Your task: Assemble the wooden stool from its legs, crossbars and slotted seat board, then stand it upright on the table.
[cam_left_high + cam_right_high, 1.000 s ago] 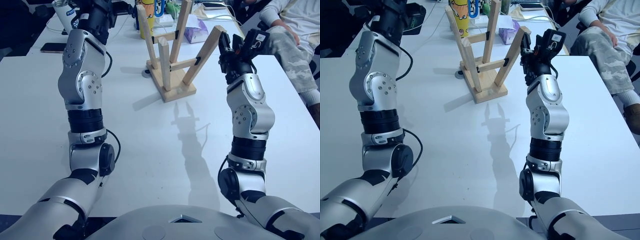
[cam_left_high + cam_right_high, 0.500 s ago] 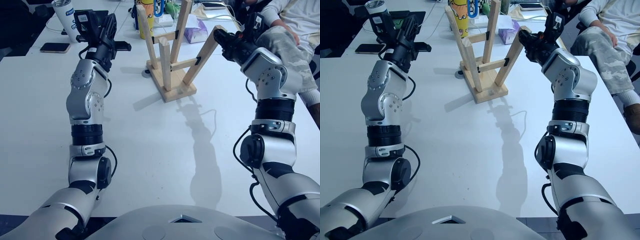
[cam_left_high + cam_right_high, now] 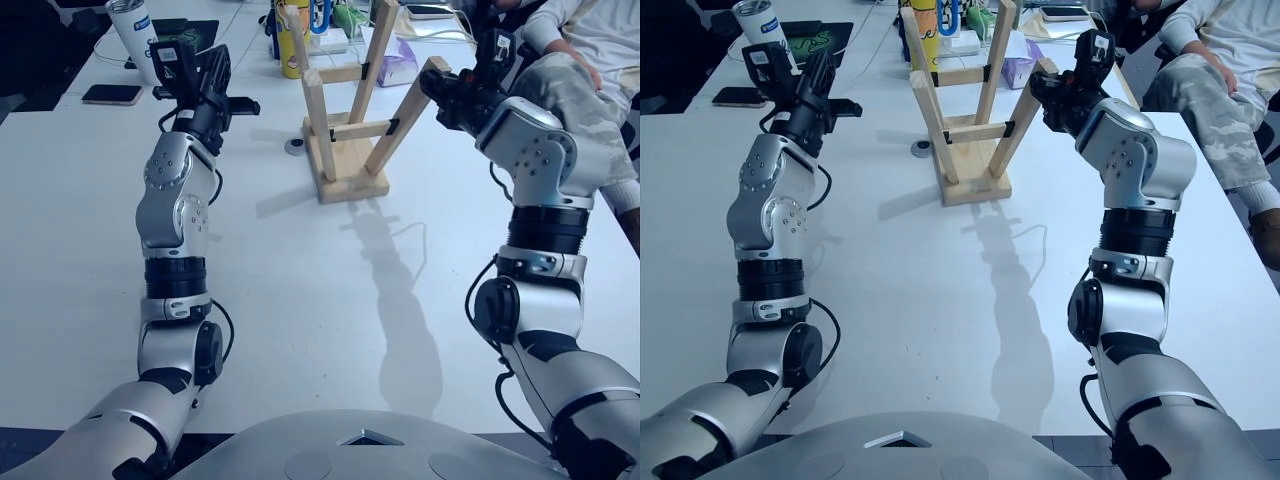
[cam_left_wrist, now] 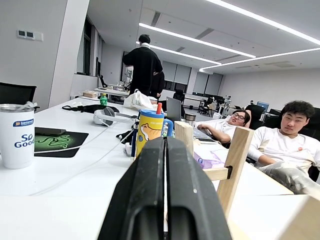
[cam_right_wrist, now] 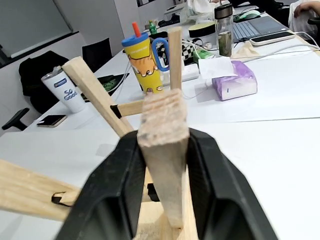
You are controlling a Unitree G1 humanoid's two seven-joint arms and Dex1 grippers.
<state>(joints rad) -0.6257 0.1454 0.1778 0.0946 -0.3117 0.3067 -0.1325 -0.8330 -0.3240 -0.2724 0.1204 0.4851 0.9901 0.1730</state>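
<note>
The wooden stool (image 3: 350, 120) stands upside down on the white table (image 3: 300, 300), seat board (image 3: 352, 186) down and legs pointing up, joined by crossbars (image 3: 360, 129). My right gripper (image 3: 437, 78) is shut on the top end of the rightmost slanted leg (image 5: 162, 117); in the right wrist view its black fingers (image 5: 117, 175) press both sides of the wood. My left gripper (image 3: 243, 101) hovers to the left of the stool, a short gap from it, shut with nothing held. Its fingers (image 4: 150, 200) meet edge to edge in the left wrist view.
Behind the stool stand a yellow cup (image 3: 290, 40) and a purple tissue pack (image 3: 398, 70). A white tumbler (image 3: 133, 35) and a phone (image 3: 110, 94) lie at the far left. A small round piece (image 3: 294, 146) rests left of the seat board. A seated person (image 3: 590, 60) is at the right edge.
My right gripper has gone from beside the slanted leg onto its top end, and the stool has shifted slightly. My left arm moved down, staying to the left of the stool.
</note>
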